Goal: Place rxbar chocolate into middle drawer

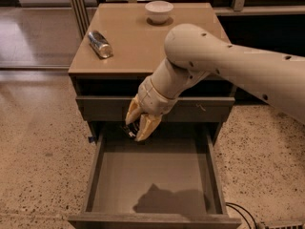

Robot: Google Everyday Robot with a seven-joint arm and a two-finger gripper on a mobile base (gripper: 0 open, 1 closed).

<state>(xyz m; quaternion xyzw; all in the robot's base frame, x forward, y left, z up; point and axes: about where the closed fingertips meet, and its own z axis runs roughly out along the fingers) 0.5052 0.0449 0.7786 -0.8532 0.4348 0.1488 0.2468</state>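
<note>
gripper hangs pointing down over the rear of the pulled-out middle drawer; its fingers are pinched around the black chocolate bar, held above the drawer floor; a can lies on its side and a bowl sits on the cabinet top

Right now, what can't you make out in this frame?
rxbar chocolate: camera view, mostly hidden by the pincer shut on it, above the rear of the middle drawer; markings unreadable.
Drawer's back wall: partly behind the pincer, in shadow.
Arm: cut off at the right edge.
Cable: cut off by the bottom edge.
</note>
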